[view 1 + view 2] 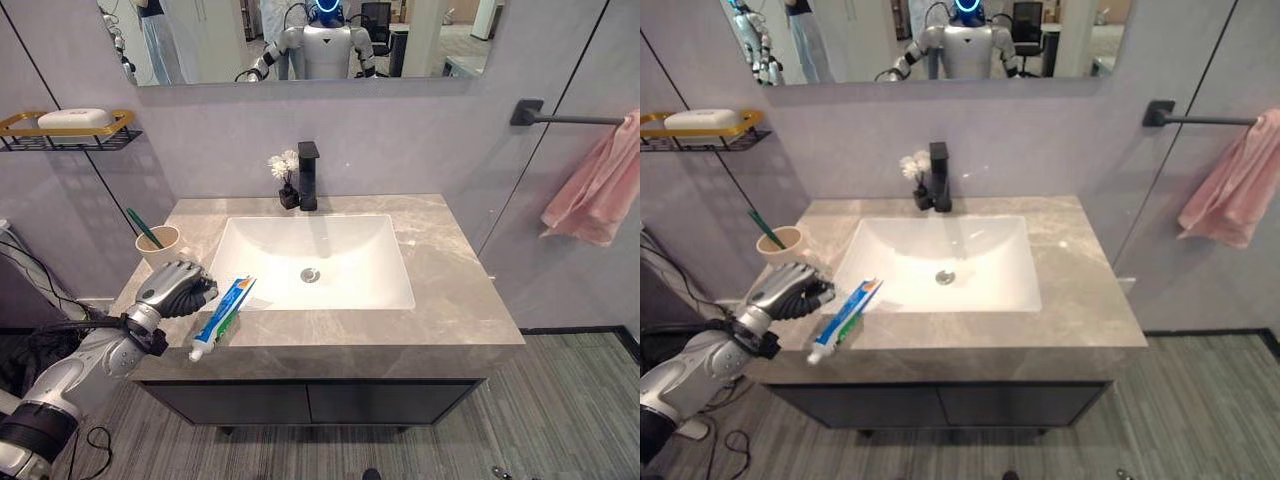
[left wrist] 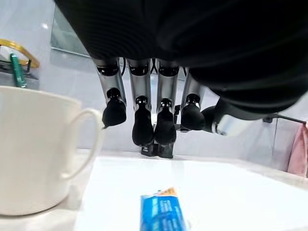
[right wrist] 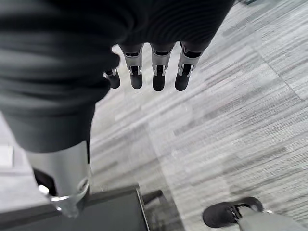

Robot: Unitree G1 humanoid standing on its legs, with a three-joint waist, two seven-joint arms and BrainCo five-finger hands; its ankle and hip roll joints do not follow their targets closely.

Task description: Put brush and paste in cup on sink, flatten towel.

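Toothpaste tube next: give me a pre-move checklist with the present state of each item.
1. Toothpaste tube reachable: ok, it lies flat on the counter at the basin's left edge, cap end toward the front edge.
2. Left hand free: ok, fingers curled, holding nothing, just left of the tube.
3. Cup upright: ok, behind the left hand on the counter.
4. Toothbrush in cup: ok, its green handle leans out.
5. Room in cup for the tube: cannot tell.
6. Towel flattened: not ok, bunched on the rail; right hand hangs over the floor, fingers relaxed.
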